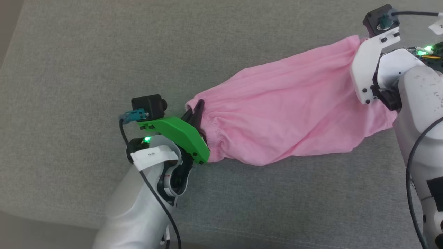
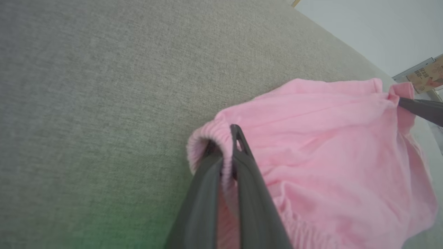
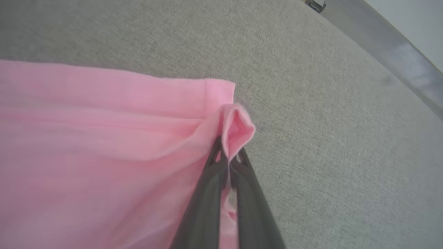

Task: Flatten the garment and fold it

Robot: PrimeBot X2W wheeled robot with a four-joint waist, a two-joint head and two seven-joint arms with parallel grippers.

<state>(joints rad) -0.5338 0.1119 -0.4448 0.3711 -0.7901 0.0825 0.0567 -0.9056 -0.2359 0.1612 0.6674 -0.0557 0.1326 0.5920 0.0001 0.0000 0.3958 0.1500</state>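
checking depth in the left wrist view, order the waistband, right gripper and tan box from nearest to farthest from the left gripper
1. waistband: pinched in the left gripper fingers, touching.
2. right gripper: upper right, shut on the garment at its far end.
3. tan box: far right, beyond the cushion edge.

Nothing reads clearly. A white tag (image 1: 152, 157) just below the garment's (image 1: 294, 103) waistband end bears small dark marks, perhaps a 2. A printed box (image 2: 427, 74) beyond the garment's far end carries characters too blurred to read.
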